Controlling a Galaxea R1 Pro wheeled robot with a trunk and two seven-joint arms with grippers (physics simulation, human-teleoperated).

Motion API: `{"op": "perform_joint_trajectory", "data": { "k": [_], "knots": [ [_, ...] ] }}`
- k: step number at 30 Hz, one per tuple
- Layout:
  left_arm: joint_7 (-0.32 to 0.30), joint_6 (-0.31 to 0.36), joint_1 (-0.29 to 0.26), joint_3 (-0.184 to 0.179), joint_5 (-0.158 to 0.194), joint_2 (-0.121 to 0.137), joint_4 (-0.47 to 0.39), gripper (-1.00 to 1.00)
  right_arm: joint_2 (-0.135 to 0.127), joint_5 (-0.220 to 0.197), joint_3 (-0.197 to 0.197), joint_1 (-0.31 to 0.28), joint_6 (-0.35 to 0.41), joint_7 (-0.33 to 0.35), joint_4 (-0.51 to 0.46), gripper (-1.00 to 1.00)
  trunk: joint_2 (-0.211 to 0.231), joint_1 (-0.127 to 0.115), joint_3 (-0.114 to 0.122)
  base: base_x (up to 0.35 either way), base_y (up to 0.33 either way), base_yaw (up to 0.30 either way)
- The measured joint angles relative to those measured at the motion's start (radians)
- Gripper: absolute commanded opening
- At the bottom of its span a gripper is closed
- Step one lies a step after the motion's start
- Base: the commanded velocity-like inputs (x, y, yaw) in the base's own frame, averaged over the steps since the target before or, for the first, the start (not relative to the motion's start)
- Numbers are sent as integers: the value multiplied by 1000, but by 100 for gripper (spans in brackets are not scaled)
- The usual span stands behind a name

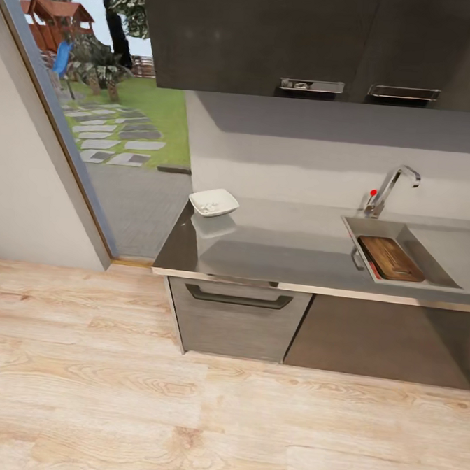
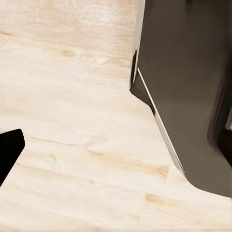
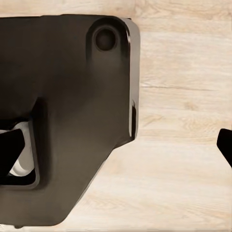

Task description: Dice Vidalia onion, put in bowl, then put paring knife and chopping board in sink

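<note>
The head view looks down on a kitchen corner. A glossy grey countertop [image 1: 290,242] runs from the middle of the frame to the right edge, over dark grey cabinets [image 1: 237,319] with a bar handle. Dark wall cabinets [image 1: 312,37] fill the upper middle and right. Pale wooden flooring [image 1: 180,413] covers the bottom of the frame, open from edge to edge. At the upper left, a glass door [image 1: 96,113] shows grass, stepping stones and a playhouse outside.

The sink [image 1: 437,257] sits at the right of the countertop, with its chrome tap [image 1: 392,186] and red dot just behind it. The chopping board [image 1: 390,258] lies inside the basin, tilted slightly, near the basin's left wall. The white bowl [image 1: 214,203] stands on the countertop's left end, close to the edge beside the door, holding small pale pieces too small to tell apart. Between bowl and sink the worktop is bare grey. The knife cannot be made out.

In the left wrist view, one dark fingertip [image 2: 9,147] shows at the left edge over the wood floor, with the robot's dark body [image 2: 193,96] at the right. In the right wrist view, a dark fingertip [image 3: 226,142] shows at the right edge beside the dark body. Whether either pair of fingers is apart or together cannot be told.
</note>
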Motion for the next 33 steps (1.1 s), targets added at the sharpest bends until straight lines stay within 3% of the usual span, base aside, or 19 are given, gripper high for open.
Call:
{"op": "perform_joint_trajectory", "data": {
  "k": [13,33],
  "knots": [
    [-1,2,0,-2,-1,7,174,100,28,0,-3,5,6,-3,-5,100,0,0,11,0,0,-41],
    [-1,1,0,-2,-1,7,188,100,34,-5,-10,5,6,-4,-12,100,0,0,43,0,0,-1]
  ]
}}
